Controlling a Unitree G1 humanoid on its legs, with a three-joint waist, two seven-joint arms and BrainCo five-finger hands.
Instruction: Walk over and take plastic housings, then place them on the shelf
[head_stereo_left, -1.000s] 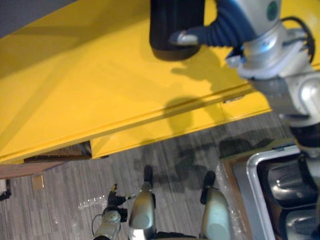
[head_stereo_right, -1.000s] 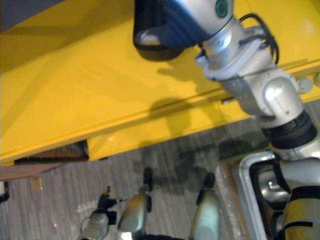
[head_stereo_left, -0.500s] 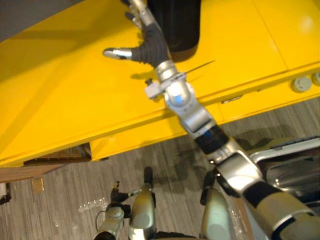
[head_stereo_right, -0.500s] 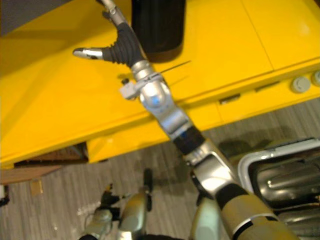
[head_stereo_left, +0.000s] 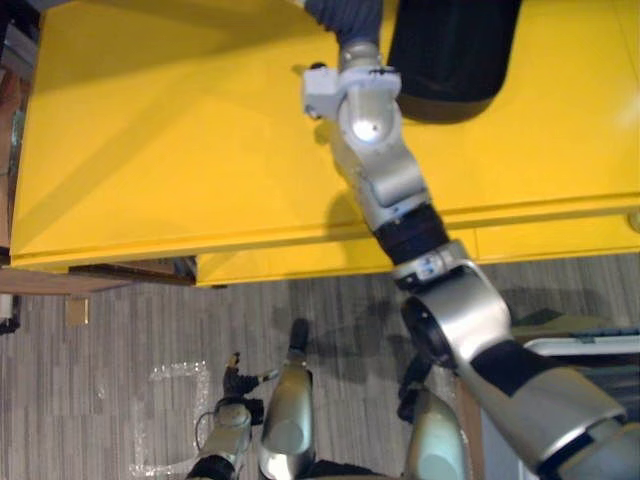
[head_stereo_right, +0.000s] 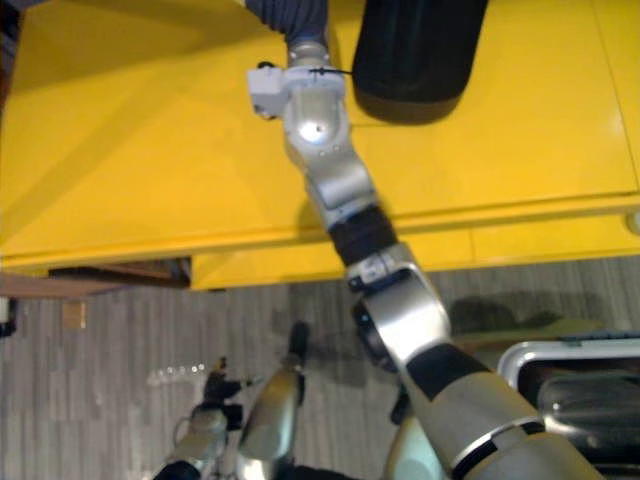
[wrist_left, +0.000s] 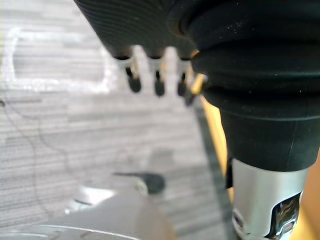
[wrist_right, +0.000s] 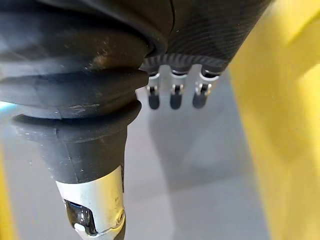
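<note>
A black plastic housing lies on the yellow shelf top, at its far side. My right arm reaches up across the shelf, and its dark ribbed wrist cover is just left of the housing, apart from it. In the right wrist view the right hand has relaxed fingers and a free thumb, with nothing in them. My left hand hangs low over the floor, and its fingers are loose and hold nothing.
A metal bin with grey housings inside stands at the lower right. Grey striped floor runs below the shelf's front edge. Clear plastic film and a small cardboard piece lie on the floor at the left.
The view has shifted. A second ago my right hand was on the housing. It then let go, moved left of it, and now reaches further over the shelf.
</note>
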